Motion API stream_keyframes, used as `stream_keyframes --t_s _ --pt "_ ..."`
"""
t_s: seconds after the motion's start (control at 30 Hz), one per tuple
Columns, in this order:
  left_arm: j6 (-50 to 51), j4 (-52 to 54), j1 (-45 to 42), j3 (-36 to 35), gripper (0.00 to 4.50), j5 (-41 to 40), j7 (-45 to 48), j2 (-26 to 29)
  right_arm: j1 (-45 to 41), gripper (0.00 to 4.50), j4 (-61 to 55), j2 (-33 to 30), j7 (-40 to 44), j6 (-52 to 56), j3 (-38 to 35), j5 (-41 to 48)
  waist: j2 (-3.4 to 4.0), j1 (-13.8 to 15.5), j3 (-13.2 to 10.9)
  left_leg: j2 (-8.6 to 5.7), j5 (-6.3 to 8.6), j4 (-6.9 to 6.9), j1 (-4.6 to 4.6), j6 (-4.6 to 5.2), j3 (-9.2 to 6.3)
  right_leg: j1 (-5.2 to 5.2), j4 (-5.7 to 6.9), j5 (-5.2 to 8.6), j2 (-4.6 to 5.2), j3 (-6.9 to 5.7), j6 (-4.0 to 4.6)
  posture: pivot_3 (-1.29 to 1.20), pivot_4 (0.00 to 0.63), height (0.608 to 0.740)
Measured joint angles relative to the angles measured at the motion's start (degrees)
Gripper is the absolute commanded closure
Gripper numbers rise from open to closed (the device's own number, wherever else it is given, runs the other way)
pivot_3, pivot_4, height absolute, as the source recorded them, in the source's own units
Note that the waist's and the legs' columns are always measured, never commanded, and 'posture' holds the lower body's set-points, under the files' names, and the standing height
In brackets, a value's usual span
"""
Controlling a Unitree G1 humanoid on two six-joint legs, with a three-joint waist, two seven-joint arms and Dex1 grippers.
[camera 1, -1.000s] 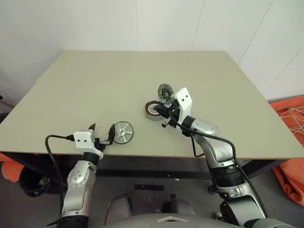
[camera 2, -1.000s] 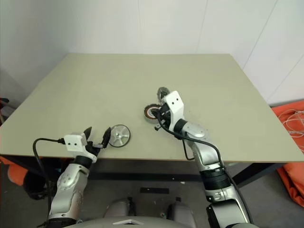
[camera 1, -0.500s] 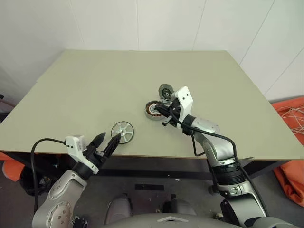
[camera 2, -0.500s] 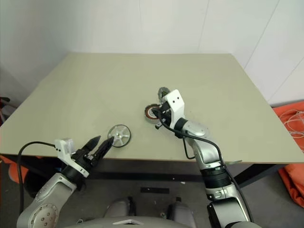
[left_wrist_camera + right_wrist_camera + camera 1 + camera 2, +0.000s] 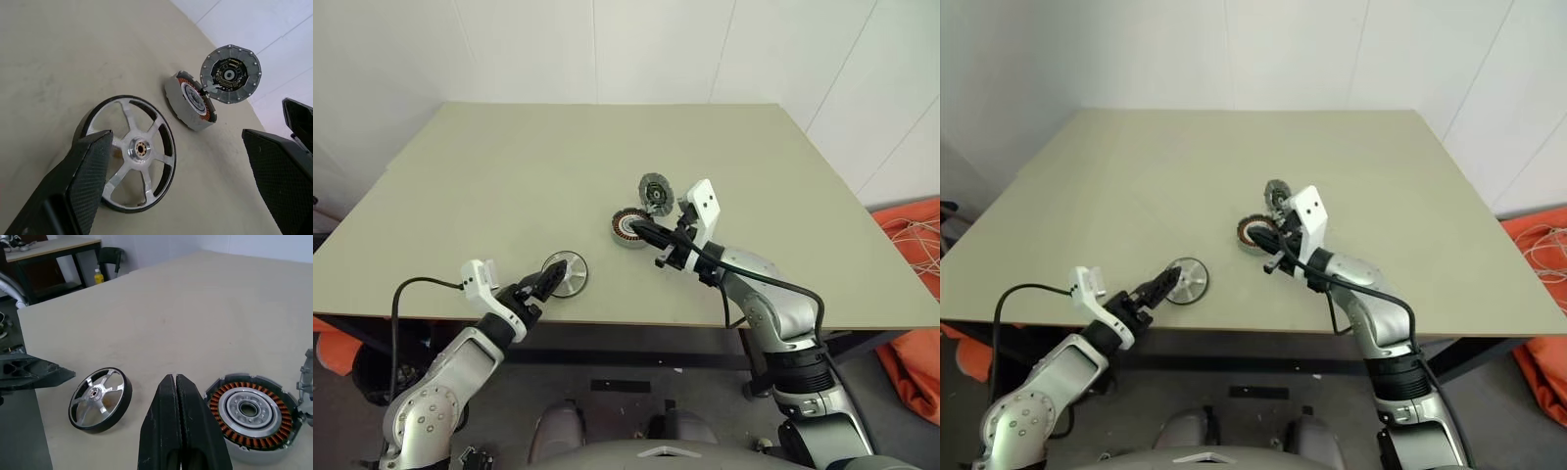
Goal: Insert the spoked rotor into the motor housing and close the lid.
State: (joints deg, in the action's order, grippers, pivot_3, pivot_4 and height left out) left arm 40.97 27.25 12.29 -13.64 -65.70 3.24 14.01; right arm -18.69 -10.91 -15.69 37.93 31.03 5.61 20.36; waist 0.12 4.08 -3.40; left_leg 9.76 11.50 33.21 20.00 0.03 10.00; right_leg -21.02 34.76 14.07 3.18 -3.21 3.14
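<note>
1. The spoked rotor [image 5: 566, 273] rests tilted on the tabletop [image 5: 509, 186] near its front edge, well apart from the motor housing [image 5: 628, 227], which sits nearer the middle with the lid [image 5: 655, 189] just behind it.
2. The left gripper [image 5: 540, 285] reaches level toward the rotor, jaws spread wide, one finger [image 5: 88, 171] overlapping the rotor's rim in the left wrist view; whether it touches I cannot tell.
3. The right gripper [image 5: 644, 231] hovers just beside the housing, jaws pressed together, holding nothing.
4. Risk: the rotor is thin and tilted, so a level grab could push it along instead of lifting it, and it lies close enough to the front edge to slide off.
5. Risk: the shut right gripper could nudge the housing or lid out of place.
6. The tabletop is plain, matt beige and smooth, offering little friction. White panelled walls stand behind the housing; orange fabric [image 5: 915, 284] lies on the floor to its right.
</note>
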Motion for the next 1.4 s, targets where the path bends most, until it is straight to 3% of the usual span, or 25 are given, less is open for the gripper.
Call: stream_keyframes --t_s 0.4,0.8,1.23,1.4 --pt "3.48 -4.53 0.43 -2.78 0.0 -8.09 -5.05 1.07 0.27 4.49 -1.28 -0.54 -0.06 1.48 -0.06 1.38 -0.01 0.16 0.0 0.03 -0.01 0.04 -0.12 -0.02 -0.04 0.1 0.04 0.2 -0.02 0.0 -0.39 0.0 0.0 0.74" --pt "4.66 -12.33 -7.83 -1.19 0.0 -7.94 -4.67 -0.69 0.73 4.49 -1.29 -0.59 -0.38 1.9 0.15 1.97 -0.01 0.58 0.01 0.01 -0.13 0.04 -0.08 -0.21 -0.04 0.1 0.04 0.19 -0.02 0.0 -0.38 0.0 0.0 0.74" --pt "7.72 -14.63 -10.19 0.23 0.0 -8.1 -5.68 -2.09 0.74 4.49 -1.29 -0.61 -0.95 1.85 0.15 1.96 -0.01 0.84 0.01 0.01 -0.13 0.05 -0.11 -0.22 -0.04 0.15 0.05 0.19 -0.01 0.0 -0.38 0.0 0.0 0.74" --pt "7.67 -16.4 -11.03 -1.05 1.25 -8.75 -8.53 -4.36 0.75 4.5 -1.29 -0.61 -1.33 1.84 0.14 1.96 -0.01 1.4 0.02 0.02 -0.14 0.06 -0.27 -0.22 -0.05 0.29 0.05 0.19 -0.01 0.0 -0.4 0.0 0.0 0.74"
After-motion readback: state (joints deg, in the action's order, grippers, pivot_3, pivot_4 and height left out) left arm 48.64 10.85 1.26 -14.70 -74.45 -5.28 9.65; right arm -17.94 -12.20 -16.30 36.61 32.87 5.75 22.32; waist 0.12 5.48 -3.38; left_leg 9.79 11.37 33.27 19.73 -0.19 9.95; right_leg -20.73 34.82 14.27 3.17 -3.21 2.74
